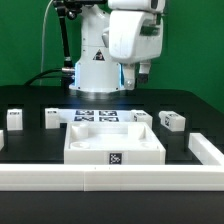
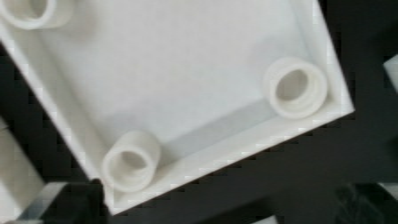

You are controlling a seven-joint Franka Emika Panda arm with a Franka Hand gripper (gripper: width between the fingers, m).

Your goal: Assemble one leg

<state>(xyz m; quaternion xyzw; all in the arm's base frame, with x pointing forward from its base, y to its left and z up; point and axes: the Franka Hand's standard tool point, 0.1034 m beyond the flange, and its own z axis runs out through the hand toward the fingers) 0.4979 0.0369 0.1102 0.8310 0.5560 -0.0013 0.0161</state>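
Observation:
Several small white legs with tags stand on the black table in the exterior view: two at the left and two at the right. My gripper hangs above the table behind the wide white panel, well clear of every leg. Its dark fingers look apart and hold nothing. The wrist view looks down on the panel and three of its round sockets. Only parts of legs show at the edges of that view.
The marker board lies flat behind the panel. A white rail runs along the table's front, with a side piece at the exterior view's right. The robot base stands at the back.

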